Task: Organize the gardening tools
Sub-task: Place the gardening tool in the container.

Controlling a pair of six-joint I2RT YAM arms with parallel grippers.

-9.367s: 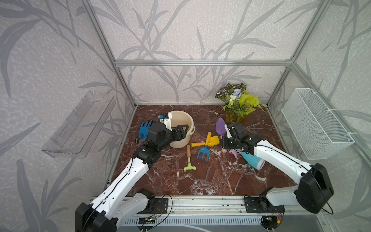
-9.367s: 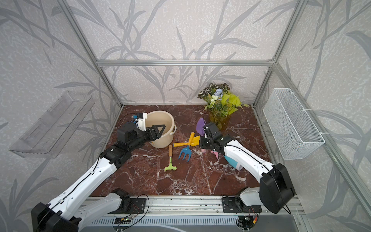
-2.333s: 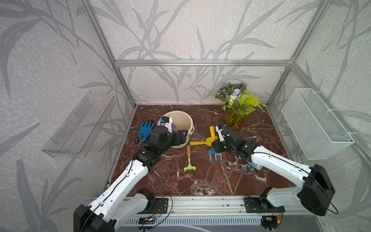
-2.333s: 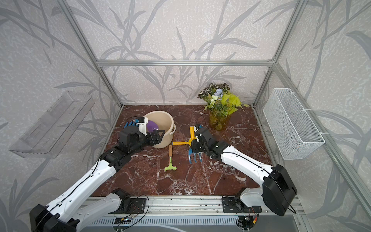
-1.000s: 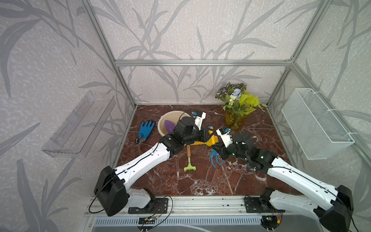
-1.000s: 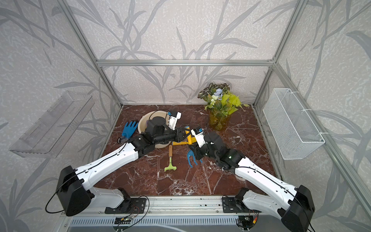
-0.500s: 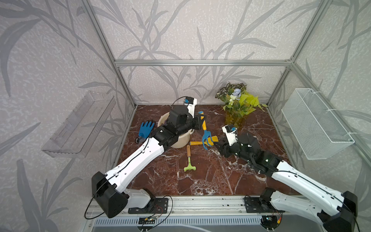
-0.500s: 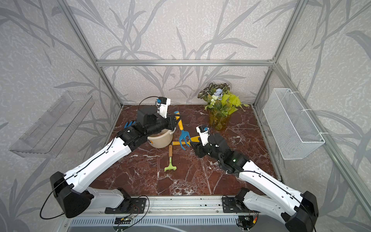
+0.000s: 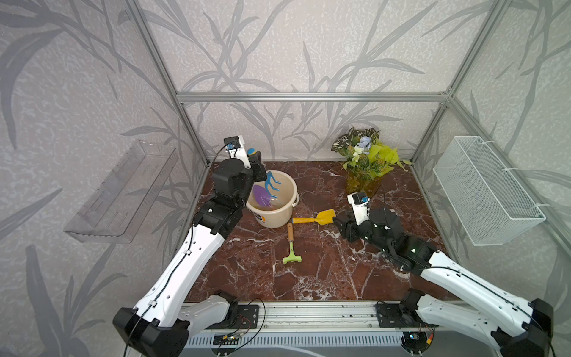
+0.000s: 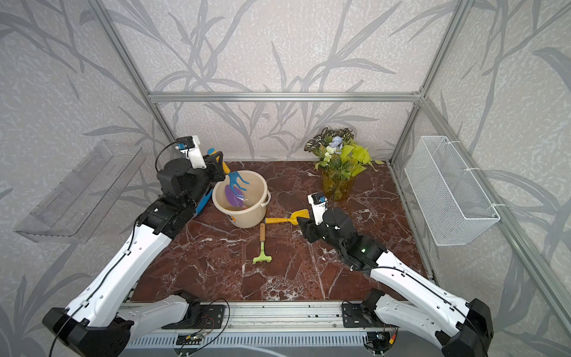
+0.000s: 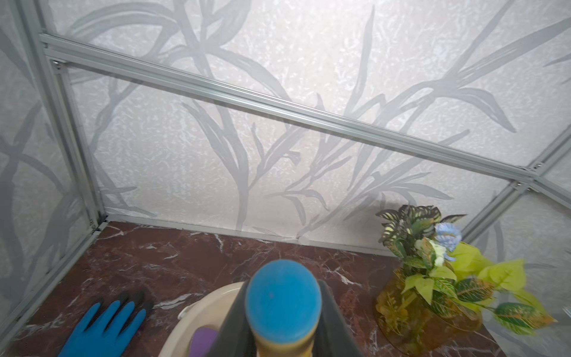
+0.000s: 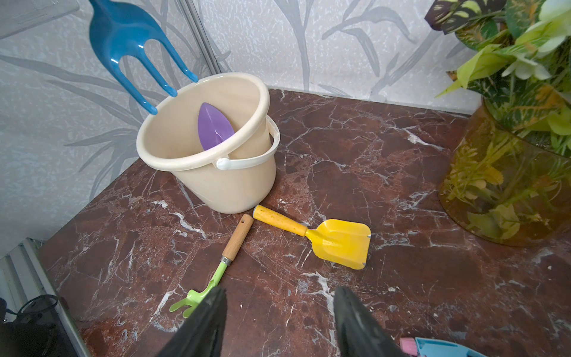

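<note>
Left claw pinching blue fork handle, prongs over bucket, centre-left of frame. Purple trowel inside bucket. Right claw spread, empty, near yellow scoop.

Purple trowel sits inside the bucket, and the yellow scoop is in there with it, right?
Not quite. The purple trowel is inside the bucket, but the yellow scoop lies flat on the table beside the bucket, not in it. The right wrist view shows this plainly.
</note>
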